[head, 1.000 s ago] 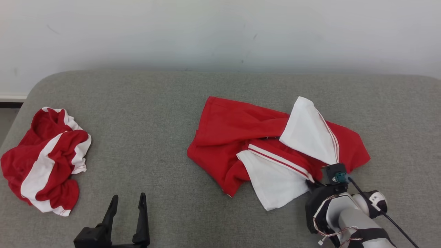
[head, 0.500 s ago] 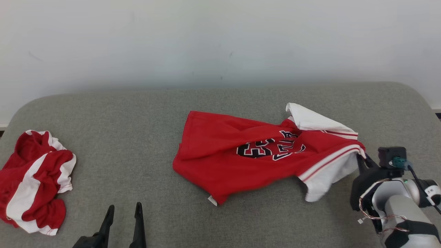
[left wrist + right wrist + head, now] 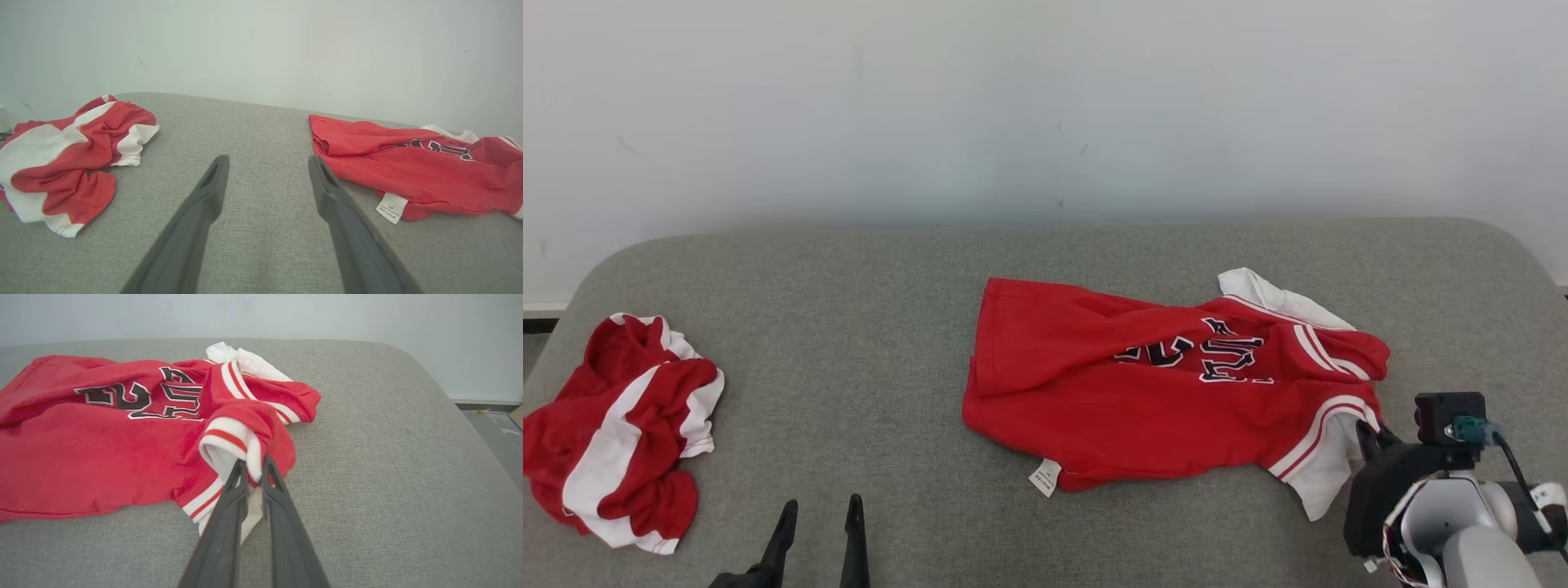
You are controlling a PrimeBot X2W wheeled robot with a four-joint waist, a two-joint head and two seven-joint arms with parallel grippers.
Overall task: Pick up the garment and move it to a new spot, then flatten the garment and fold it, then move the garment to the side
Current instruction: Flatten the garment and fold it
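The grey tabletop (image 3: 866, 278) carries the red jersey (image 3: 1143, 408) right of centre, spread but rumpled, neither flat nor folded; flattening, folding and the sideways move seem left; the right gripper (image 3: 254, 469) has its fingers pinching the striped trim; the left gripper (image 3: 267, 163) has its fingers spread, empty.

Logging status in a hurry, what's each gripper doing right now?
Left gripper: open, holding nothing.
Right gripper: fingers shut on the striped sleeve edge of the red jersey.
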